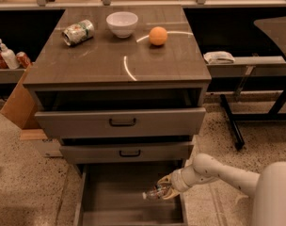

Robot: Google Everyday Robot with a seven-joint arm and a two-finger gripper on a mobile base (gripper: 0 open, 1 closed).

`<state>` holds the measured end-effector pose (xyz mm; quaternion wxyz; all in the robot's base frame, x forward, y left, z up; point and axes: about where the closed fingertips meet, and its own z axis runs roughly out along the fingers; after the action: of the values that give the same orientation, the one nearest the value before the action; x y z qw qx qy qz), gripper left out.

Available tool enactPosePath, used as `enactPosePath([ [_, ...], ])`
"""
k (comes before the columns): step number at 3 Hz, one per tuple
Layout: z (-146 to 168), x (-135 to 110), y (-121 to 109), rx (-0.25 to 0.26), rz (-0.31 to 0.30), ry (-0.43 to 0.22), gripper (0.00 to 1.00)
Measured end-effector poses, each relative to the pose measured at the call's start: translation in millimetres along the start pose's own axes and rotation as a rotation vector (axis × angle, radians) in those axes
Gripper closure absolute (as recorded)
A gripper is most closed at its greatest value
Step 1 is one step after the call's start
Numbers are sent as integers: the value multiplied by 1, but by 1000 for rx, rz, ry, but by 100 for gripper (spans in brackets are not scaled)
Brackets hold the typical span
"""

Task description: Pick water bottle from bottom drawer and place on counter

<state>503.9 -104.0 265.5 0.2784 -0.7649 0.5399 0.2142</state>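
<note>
Speckled terrazzo floor (20, 173) spread either side of the claw (164, 191), which gripped the water bottle (153, 193) over the bottom drawer (124, 199), with a cardboard box (16, 102) far left and a black-legged bench (256, 72) above right.

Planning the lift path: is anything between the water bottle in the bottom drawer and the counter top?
Yes. The pincer holds the water bottle over the bottom drawer. The two upper drawers, pulled partly out, jut forward between it and the counter. Nothing visible stands directly above the bottle.
</note>
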Motion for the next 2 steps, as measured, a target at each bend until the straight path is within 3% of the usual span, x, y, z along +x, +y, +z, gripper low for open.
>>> enactPosePath([
  [1,-37,-10,-6,36,-33,3,100],
  [2,-41,-10,-7,41,-35,6,100],
])
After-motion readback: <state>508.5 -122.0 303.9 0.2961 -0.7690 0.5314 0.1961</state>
